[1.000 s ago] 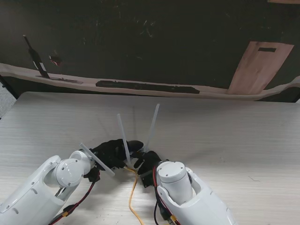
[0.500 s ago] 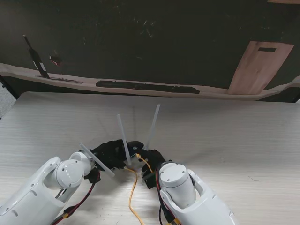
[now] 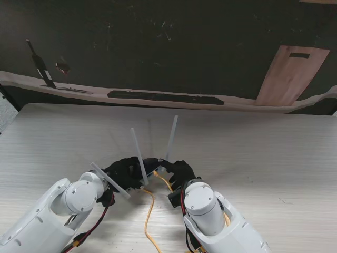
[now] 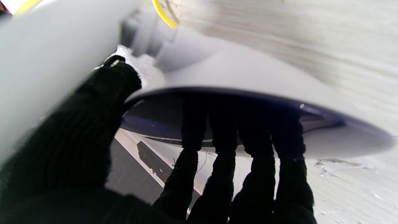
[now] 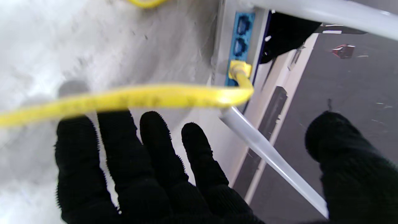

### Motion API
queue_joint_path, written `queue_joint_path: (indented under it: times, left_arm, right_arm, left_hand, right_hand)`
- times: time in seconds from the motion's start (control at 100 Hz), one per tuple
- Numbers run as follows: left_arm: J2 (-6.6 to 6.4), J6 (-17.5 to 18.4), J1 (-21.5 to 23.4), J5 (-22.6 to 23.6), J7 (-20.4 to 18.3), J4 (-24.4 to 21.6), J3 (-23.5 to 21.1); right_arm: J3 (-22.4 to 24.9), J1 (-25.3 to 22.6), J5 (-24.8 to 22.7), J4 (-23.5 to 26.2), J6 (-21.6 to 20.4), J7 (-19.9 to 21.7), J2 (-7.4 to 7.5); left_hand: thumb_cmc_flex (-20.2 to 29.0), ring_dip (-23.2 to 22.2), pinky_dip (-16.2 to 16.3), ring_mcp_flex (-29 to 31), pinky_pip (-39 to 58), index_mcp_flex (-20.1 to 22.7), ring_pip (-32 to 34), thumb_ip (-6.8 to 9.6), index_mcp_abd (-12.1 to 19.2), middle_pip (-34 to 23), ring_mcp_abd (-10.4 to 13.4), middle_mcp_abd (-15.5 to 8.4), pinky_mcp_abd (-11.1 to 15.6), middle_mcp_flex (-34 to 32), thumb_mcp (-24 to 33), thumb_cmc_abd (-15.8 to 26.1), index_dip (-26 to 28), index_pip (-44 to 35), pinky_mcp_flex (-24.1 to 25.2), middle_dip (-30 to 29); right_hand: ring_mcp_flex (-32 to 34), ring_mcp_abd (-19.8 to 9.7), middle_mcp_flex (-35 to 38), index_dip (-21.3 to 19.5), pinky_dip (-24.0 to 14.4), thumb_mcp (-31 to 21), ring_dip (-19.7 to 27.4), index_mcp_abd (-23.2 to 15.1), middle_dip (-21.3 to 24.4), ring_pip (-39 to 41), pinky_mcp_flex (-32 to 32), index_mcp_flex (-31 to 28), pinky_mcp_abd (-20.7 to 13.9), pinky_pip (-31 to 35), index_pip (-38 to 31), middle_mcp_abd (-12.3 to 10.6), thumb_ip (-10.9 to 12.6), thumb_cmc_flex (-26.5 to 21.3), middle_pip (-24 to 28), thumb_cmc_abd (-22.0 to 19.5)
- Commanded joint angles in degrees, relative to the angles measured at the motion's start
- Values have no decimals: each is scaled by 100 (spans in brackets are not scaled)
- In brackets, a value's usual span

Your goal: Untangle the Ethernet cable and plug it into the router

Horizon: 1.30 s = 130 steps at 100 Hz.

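Since both arms crowd over it, the router [image 3: 150,169] body is mostly hidden. The left robot hand [image 3: 126,171] grips the router. The yellow Ethernet cable [image 5: 149,97] sits plugged into its port strip, while the right robot hand [image 5: 149,174] beside it is spread, released.

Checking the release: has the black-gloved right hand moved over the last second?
Yes. The right hand moved rightward and farther from me, past the white router antenna.
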State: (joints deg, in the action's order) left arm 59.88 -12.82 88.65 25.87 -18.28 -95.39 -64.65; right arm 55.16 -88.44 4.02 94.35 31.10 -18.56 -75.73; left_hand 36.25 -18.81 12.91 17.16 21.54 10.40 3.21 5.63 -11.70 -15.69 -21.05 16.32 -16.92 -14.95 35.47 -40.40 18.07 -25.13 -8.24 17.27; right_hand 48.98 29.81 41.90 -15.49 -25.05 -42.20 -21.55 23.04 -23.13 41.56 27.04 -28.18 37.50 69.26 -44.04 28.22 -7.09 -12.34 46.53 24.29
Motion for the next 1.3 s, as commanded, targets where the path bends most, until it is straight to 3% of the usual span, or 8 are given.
queue_joint_path:
  times: [0.0,0.31,0.46,0.65,0.86,0.97,1.13,1.29]
  left_arm:
    - [-9,-192,294,-67,-288,404,156]
    - [13,-401,296,-141,-231,347,162]
    - [23,-524,289,-160,-202,324,181]
    - [40,-608,225,-256,-177,377,235]
    - [42,-655,180,-264,-178,404,272]
    - [44,-682,187,-257,-169,394,266]
    - [44,-712,181,-258,-170,396,272]
    - [45,-739,176,-272,-170,395,281]
  right_arm:
    - [17,-68,-99,72,-157,16,37]
    - [-3,-229,-1564,53,-1286,-442,215]
    - [7,-264,-2464,73,-1789,-545,372]
    - [-87,-200,-3545,-73,-2340,-748,540]
    - [-278,-110,-4287,-111,-2570,-709,700]
    - [-383,-49,-4623,-80,-2571,-554,795]
    - [-540,42,-4767,-58,-2497,-241,872]
    - [-732,196,-4883,-178,-2402,-146,894]
  left_hand:
    - [2390,-758,711,1517,3960,792,3469,405,-320,-1584,213,52,309,-1064,2187,1226,322,-904,-1104,576]
    - [2369,-757,760,1487,3972,795,3483,478,-365,-1578,187,93,287,-1047,2123,1286,304,-866,-1062,573]
    - [2359,-759,792,1464,3983,788,3492,510,-387,-1578,148,122,277,-1038,2072,1340,292,-842,-1037,573]
    - [2360,-762,819,1488,4003,810,3517,550,-413,-1579,134,166,264,-1048,2003,1369,284,-827,-1052,572]
    - [2377,-759,835,1483,4005,812,3520,577,-425,-1579,137,161,258,-1044,1975,1378,276,-811,-1045,572]
    - [2380,-757,839,1481,4004,812,3518,579,-431,-1580,137,162,253,-1042,1968,1381,275,-807,-1046,572]
    - [2380,-757,835,1478,4001,815,3523,569,-435,-1583,131,173,259,-1041,1953,1385,274,-806,-1056,574]
    - [2371,-758,844,1479,4002,814,3532,579,-444,-1581,131,175,257,-1035,1932,1409,269,-796,-1045,573]
  right_hand:
    - [108,142,148,94,-50,-127,-28,67,91,64,40,-125,250,-30,95,217,58,-49,-29,213]
    - [69,29,152,-57,-116,-1088,-149,-289,16,310,-36,-339,250,67,-201,35,19,-560,138,1134]
    - [153,-62,300,-59,-170,-1701,-282,-398,-36,637,65,-761,250,231,-193,-89,2,-792,294,1629]
    - [388,-208,640,-120,-342,-2473,-478,-832,-119,1218,450,-1589,209,725,-377,-313,-9,-1192,570,2208]
    - [658,-220,953,-156,-549,-2729,-635,-750,-208,1705,898,-2141,174,1198,-527,-327,-6,-1384,863,2487]
    - [1138,-145,1393,-264,-765,-2736,-685,-643,-214,2130,1599,-2482,183,1756,-662,-248,-12,-1286,1016,2576]
    - [1767,-37,1914,-425,-920,-2569,-658,-631,-211,2660,2643,-2912,127,2521,-788,-173,-53,-1187,1184,2650]
    - [1909,-70,2005,-464,-865,-2711,-605,-656,-223,2786,2883,-3002,55,2684,-740,-189,-22,-1378,1206,2726]
